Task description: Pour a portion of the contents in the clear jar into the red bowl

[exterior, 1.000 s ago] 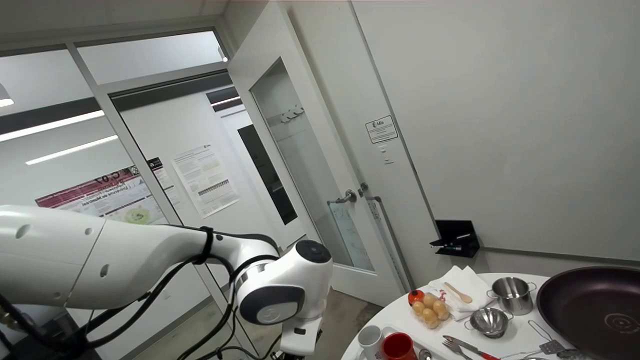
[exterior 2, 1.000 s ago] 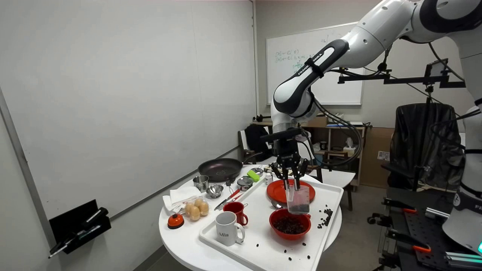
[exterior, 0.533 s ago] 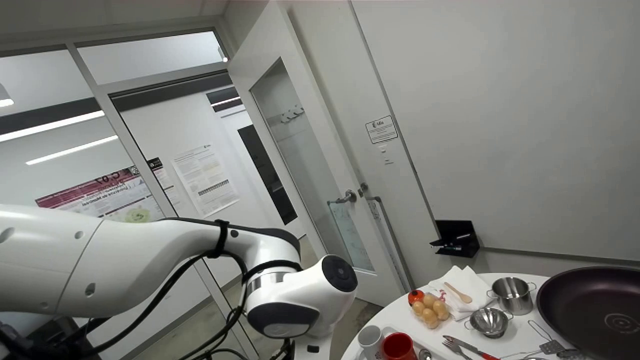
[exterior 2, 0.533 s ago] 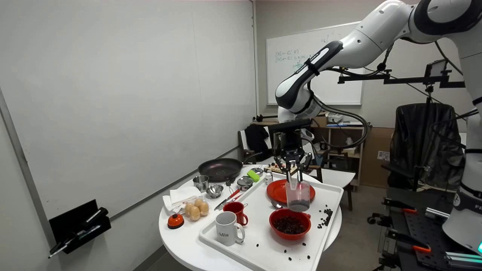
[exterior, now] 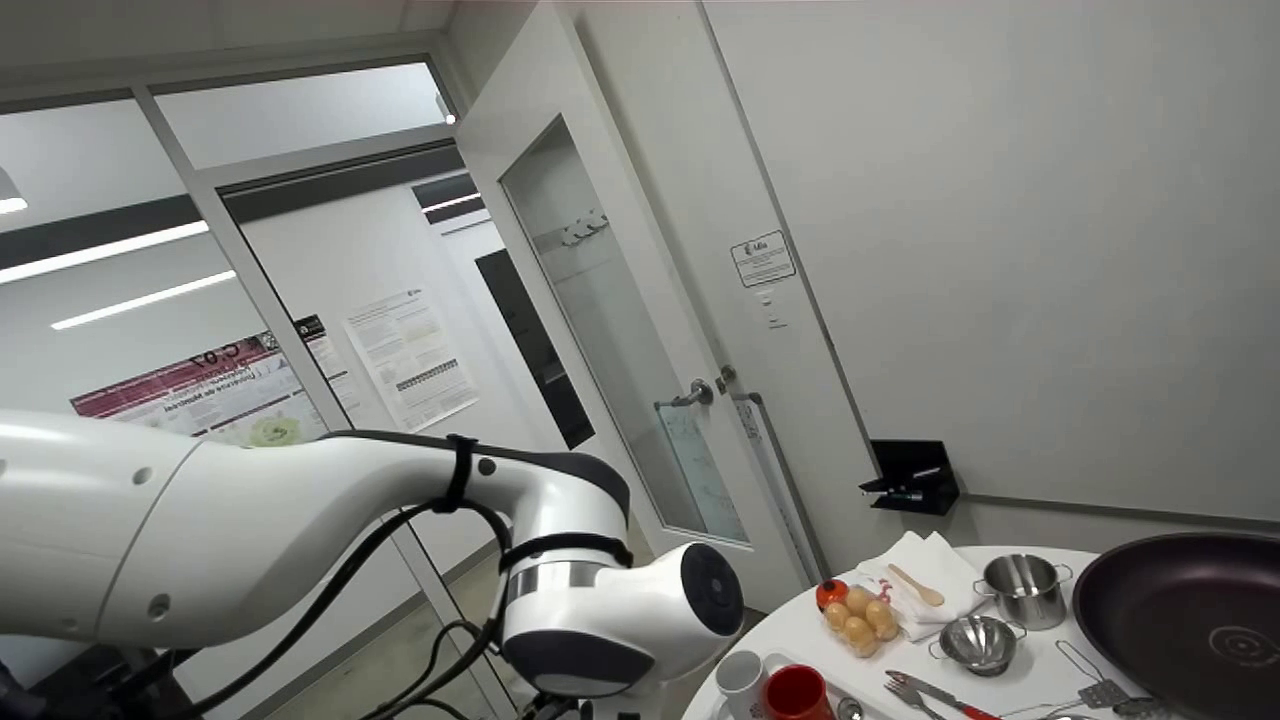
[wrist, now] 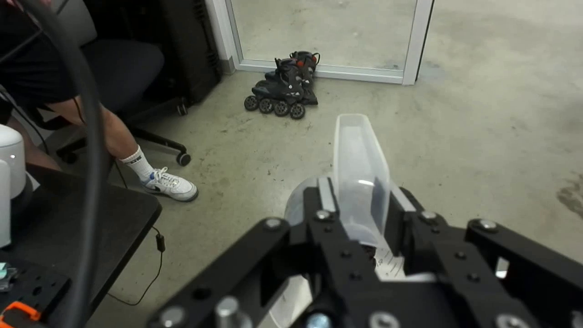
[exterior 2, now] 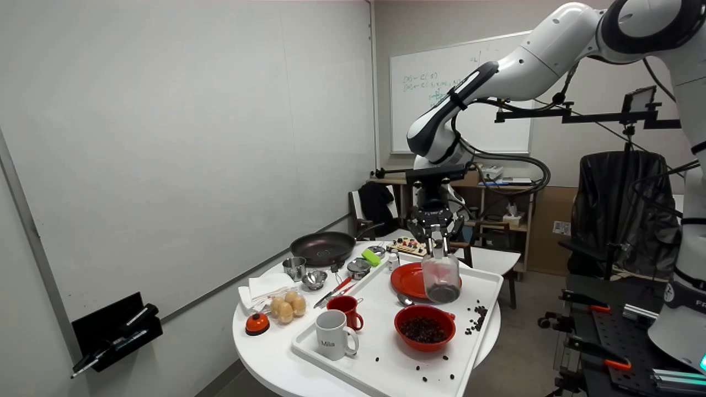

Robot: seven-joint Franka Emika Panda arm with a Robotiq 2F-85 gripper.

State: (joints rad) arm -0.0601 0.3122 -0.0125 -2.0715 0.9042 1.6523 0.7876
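Observation:
My gripper (exterior 2: 438,242) is shut on the handle of the clear jar (exterior 2: 441,270) in an exterior view. The jar hangs in the air over the tray and in front of the red plate, behind the bowl. Some dark contents lie at its lower end. In the wrist view my fingers (wrist: 362,193) stand on both sides of the translucent handle (wrist: 357,159); measuring marks show on the jar wall (wrist: 389,264). The red bowl (exterior 2: 424,346) stands on the tray, holding many dark beans. The gripper, jar and bowl are out of view in the exterior view with the door.
The white tray (exterior 2: 375,309) carries the red plate (exterior 2: 408,280), a white mug (exterior 2: 331,336), a red mug (exterior 2: 345,309) and loose beans (exterior 2: 477,320). Beside it are eggs (exterior 2: 285,309), small steel pots (exterior 2: 314,279), a knife (exterior 2: 328,295) and a large dark pan (exterior 2: 322,248).
The arm has moved and the wrist has turned. The jar has shifted back and slightly up, away from the bowl, and its angle has changed. The bowl and its beans look the same.

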